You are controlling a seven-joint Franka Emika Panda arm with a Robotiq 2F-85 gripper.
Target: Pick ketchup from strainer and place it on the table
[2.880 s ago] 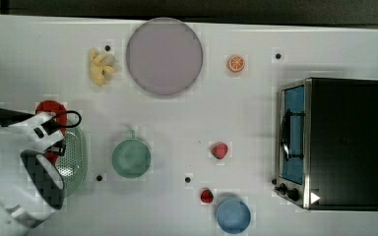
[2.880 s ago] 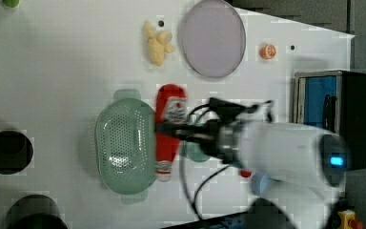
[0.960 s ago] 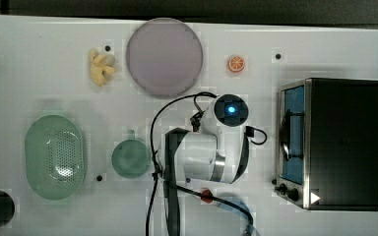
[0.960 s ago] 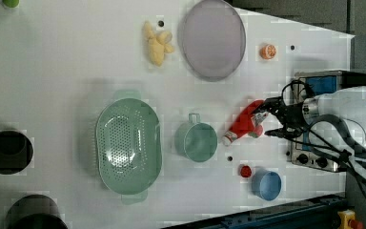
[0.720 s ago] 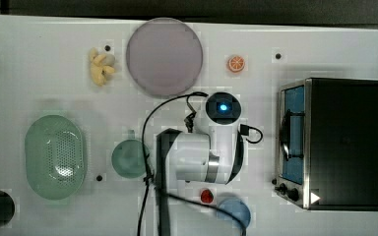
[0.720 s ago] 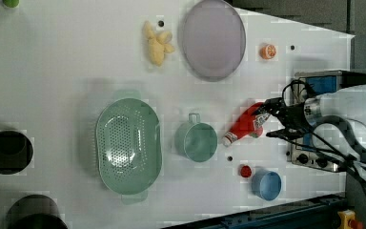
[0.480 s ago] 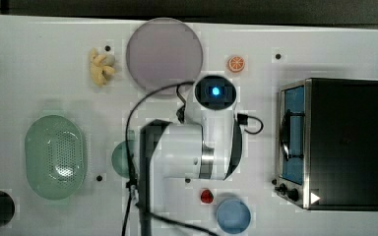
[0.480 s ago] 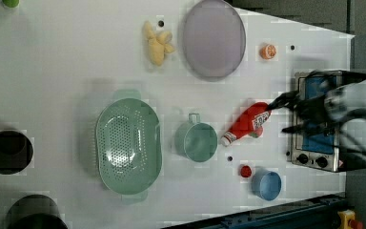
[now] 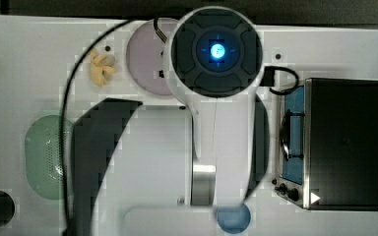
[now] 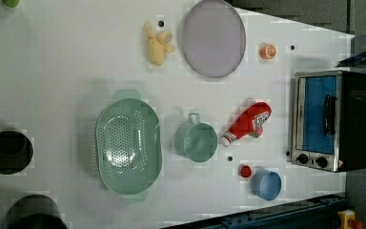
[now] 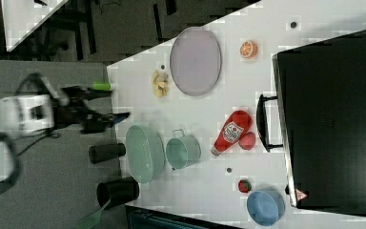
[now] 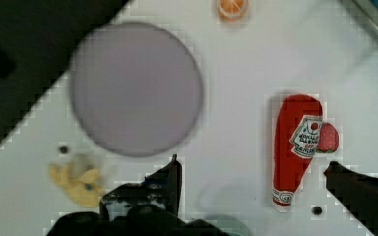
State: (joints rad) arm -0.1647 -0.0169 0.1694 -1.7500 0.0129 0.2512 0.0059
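Note:
The ketchup [image 10: 248, 123], a red squeeze bottle with a white label, lies on its side on the white table [image 10: 52, 71], between the green cup and the oven. It also shows in the right view [image 11: 229, 131] and the wrist view [image 12: 295, 147]. The pale green strainer [image 10: 128, 145] stands with nothing in it, left of the cup in the left view. My gripper [image 12: 253, 182] is open and hangs high above the table with nothing between its fingers. In the top view my arm [image 9: 216, 49] is close to the camera and hides the middle of the table.
A toaster oven [image 10: 331, 119] stands at the left view's right. Around the bottle are a green cup [image 10: 196, 140], a lilac plate [image 10: 213, 38], a blue bowl [image 10: 267, 184], an orange slice [image 10: 268, 51], a yellow toy [image 10: 157, 43] and a small red toy [image 10: 245, 171]. Black cylinders [image 10: 7, 151] stand at the left view's left edge.
My gripper carried the ketchup from the strainer to the spot by the oven, let go of it, and rose away. The bottle now lies free on the table.

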